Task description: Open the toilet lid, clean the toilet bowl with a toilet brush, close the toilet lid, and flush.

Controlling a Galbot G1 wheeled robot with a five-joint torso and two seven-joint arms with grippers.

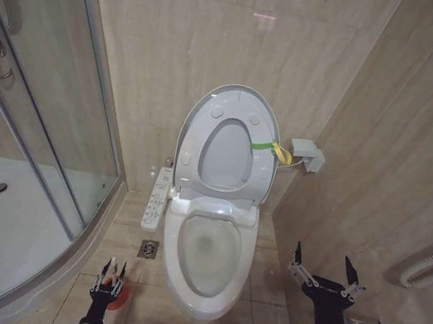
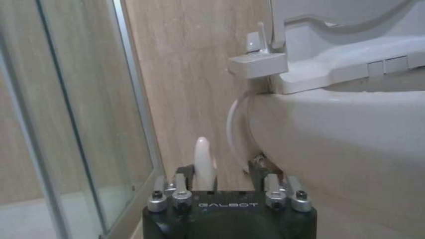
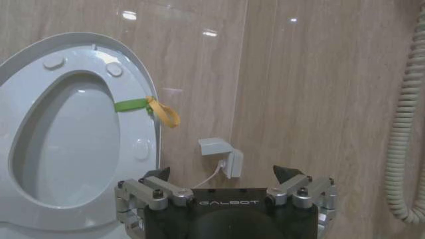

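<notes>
Standing upright between the opening fingers of the left gripper (image 1: 109, 281), the thin white-handled toilet brush (image 2: 204, 160) is being let go; the white ceramic toilet bowl (image 1: 208, 255) lies just to its right; the right gripper (image 1: 325, 276) waits wide open, empty.

"GALBOT" is printed on the left claw (image 2: 230, 172) and right claw (image 3: 222, 174) housings.

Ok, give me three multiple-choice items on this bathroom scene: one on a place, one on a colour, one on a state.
1. Where is the left gripper?
A. low beside the toilet bowl, at the red holder cup
B. inside the bowl
C. on the lid

2. Strap loop colour?
A. blue
B. yellow-green
C. black

3. The toilet lid is:
A. shut
B. detached
C. raised against the wall

A: it sits by the red cup on the floor.
B: green band, yellow loop.
C: the lid stands upright, bowl exposed.
</notes>
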